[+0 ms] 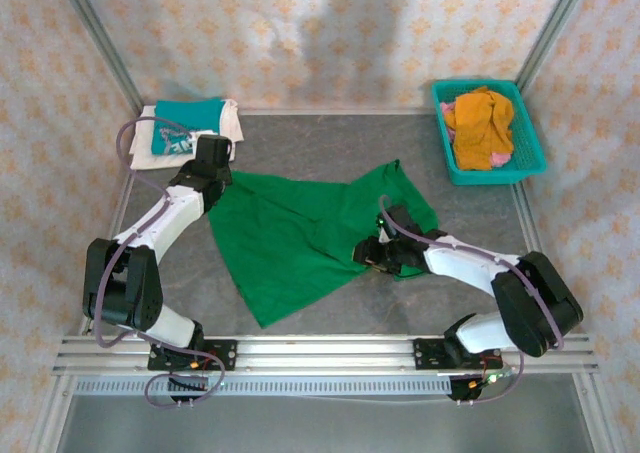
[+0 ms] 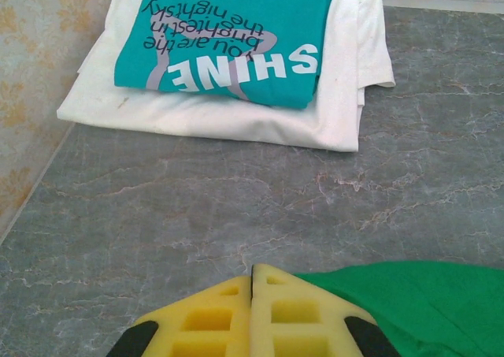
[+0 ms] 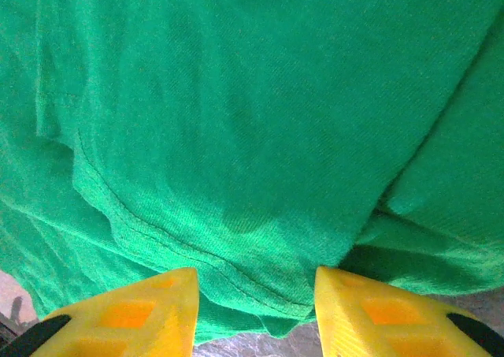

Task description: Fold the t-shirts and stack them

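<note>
Right gripper (image 3: 253, 282), nearest us: jaws part open, straddling a bunched hem on the near edge of the green t-shirt (image 1: 290, 238), right of its middle. Cloth sits between the fingers, but we see no pinch yet, so we call it unheld.

The green tee lies mid-worktop (image 1: 330, 153), spread roughly flat. One corner points toward the bases and the far right part is rumpled and doubled over.

Handling, our read: light, thin knit, fully limp. It'll drape and drag, and it won't hold a crease by itself. Take hold at hems and corners, where the stitched edge gives the fingers something to bite. Pinch low and lift both ends together, or the fold skews.

Left gripper (image 2: 252, 269), further out at the tee's far-left corner: fingers pressed together. Green cloth is just beside the right finger, with nothing visibly between them. We can't tell if it's nipping an edge.

Beyond it, far-left corner: the teal t-shirt (image 2: 228, 34), folded, lies on the folded white t-shirt (image 2: 236, 120). That's the stack target.

Far right: a teal basket (image 1: 441, 123) holding orange cloth (image 1: 480, 123).
</note>
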`<act>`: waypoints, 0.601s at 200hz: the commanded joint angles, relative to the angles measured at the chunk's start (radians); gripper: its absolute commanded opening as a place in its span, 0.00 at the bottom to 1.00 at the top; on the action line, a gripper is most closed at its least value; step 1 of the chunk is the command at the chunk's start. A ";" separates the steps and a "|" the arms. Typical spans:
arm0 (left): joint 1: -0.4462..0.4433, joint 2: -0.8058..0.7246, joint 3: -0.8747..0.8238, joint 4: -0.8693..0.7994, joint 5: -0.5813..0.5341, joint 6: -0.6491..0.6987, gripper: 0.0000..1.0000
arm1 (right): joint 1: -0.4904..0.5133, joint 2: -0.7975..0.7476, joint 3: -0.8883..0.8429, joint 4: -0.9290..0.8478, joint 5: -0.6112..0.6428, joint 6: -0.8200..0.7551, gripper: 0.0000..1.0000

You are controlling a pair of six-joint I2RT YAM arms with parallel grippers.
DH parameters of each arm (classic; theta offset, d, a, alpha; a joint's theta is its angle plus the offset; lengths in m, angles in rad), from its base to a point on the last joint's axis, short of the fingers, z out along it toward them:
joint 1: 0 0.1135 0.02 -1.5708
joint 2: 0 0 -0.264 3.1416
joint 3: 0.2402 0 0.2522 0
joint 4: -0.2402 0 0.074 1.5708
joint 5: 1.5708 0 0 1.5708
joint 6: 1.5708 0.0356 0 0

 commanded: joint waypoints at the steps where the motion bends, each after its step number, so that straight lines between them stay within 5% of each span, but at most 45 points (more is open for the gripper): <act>1: 0.003 -0.034 -0.009 0.010 -0.006 -0.014 0.00 | -0.001 -0.024 -0.010 -0.018 0.070 0.012 0.43; 54: 0.005 -0.029 -0.016 0.021 0.000 -0.021 0.00 | 0.003 0.027 -0.025 0.074 0.018 0.029 0.37; 120: 0.004 -0.023 -0.026 0.025 -0.006 -0.029 0.00 | 0.007 -0.004 -0.002 0.075 0.006 0.054 0.02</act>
